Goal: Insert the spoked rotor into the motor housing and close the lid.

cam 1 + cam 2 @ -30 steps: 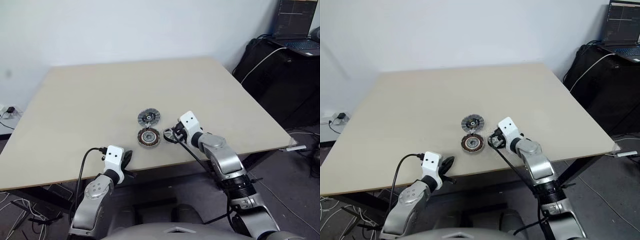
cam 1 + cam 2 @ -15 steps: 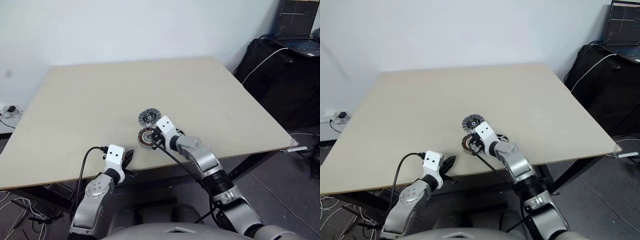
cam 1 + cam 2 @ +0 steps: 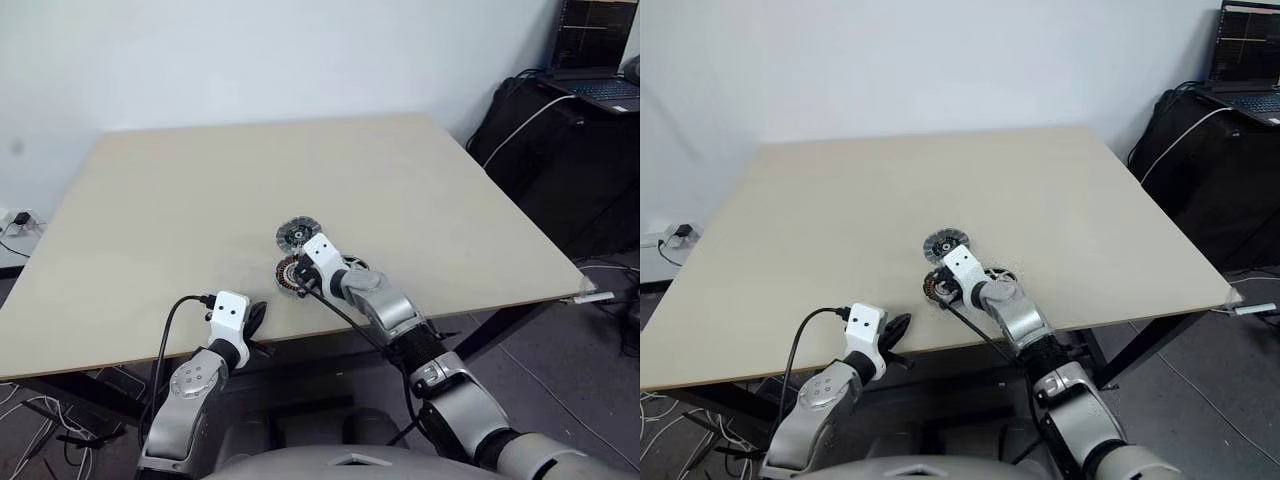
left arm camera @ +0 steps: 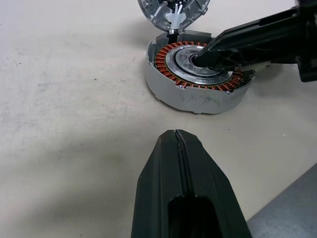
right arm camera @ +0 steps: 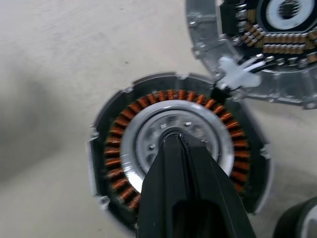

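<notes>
The motor housing (image 5: 176, 158) sits on the counter (image 3: 180, 200) just below the frame's centre, copper windings ringing a pale hub. The right gripper (image 4: 205, 53), fingers pressed together and holding nothing, has its tip over that hub. Touching the housing's far edge lies the lid (image 3: 297, 235). The spoked rotor (image 3: 352, 264) lies just right of the housing, mostly behind the right arm. The left gripper (image 4: 177, 141), also pressed together and empty, hovers at the counter's near edge.
</notes>
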`<state>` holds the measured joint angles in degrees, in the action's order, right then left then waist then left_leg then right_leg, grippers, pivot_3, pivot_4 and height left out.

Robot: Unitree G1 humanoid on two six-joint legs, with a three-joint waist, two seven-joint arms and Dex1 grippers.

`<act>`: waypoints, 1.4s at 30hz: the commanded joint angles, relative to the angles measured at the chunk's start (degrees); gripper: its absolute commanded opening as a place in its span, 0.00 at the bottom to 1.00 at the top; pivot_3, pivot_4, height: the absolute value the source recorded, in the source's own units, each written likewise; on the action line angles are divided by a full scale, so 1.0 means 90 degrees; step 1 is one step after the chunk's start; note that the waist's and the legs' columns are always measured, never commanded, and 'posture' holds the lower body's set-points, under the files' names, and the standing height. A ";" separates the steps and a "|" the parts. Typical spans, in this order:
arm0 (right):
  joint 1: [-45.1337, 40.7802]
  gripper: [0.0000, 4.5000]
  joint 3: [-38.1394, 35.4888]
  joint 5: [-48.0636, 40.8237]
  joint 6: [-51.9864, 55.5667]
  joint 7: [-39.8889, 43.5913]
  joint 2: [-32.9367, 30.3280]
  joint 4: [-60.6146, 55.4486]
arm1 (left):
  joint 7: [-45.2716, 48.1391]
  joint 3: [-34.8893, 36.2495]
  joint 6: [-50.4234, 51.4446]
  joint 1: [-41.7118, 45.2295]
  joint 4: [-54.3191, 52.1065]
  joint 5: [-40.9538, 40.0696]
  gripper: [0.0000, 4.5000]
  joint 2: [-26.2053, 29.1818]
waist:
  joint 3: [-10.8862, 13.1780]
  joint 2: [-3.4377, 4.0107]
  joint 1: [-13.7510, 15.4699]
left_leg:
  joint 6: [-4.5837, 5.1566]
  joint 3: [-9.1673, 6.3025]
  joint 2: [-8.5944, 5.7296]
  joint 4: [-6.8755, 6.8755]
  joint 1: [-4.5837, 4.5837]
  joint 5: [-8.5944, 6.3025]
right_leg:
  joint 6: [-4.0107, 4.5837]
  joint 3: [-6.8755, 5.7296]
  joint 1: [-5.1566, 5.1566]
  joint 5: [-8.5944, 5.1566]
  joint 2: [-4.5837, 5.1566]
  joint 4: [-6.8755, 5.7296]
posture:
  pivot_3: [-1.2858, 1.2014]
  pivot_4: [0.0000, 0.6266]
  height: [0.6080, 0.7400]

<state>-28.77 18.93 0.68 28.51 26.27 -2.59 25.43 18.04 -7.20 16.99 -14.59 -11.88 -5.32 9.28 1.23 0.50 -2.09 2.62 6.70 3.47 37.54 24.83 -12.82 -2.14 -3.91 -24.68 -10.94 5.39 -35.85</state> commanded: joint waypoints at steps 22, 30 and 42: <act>0.0284 0.01 -0.0490 -0.0312 0.0195 0.0467 -0.0587 -0.1768 | 0.0006 0.0010 -0.0130 0.0033 -0.0265 -0.0059 0.00 -0.0035 | 0.0000 0.0000 0.0021 | 0.0000 0.0000 0.0000 0.0000 0.0005 0.0000 | 0.0000 0.0000 -0.0001 0.0000 0.0001 0.0002 | 0.52 0.00 1.00; 0.0841 0.42 -0.1678 -0.0660 0.0966 -0.0119 -0.1219 -0.2506 | 0.0040 -0.0014 -0.0107 0.0074 -0.0226 -0.0070 0.00 -0.0013 | 0.0001 0.0000 0.0074 | 0.0000 -0.0002 -0.0001 0.0000 -0.0002 0.0000 | 0.0000 -0.0001 0.0001 0.0000 0.0003 0.0001 | 0.52 0.00 1.00; 0.1074 1.00 -0.3455 -0.1637 0.2689 -0.1618 -0.0161 -0.2550 | 0.0124 0.0017 -0.0001 0.0068 -0.0251 -0.0056 0.00 0.0111 | 0.0001 0.0001 0.0072 | 0.0000 -0.0002 0.0000 0.0000 -0.0001 0.0000 | 0.0000 0.0002 0.0001 -0.0001 0.0002 0.0001 | 0.52 0.00 1.00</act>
<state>-17.28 -9.00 -11.80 50.58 14.03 -4.94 4.21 18.84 -7.26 17.14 -14.60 -11.95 -5.38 9.77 1.25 0.51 -1.44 2.62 6.68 3.47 37.53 24.83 -12.82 -2.14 -3.91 -24.67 -10.95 5.41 -35.83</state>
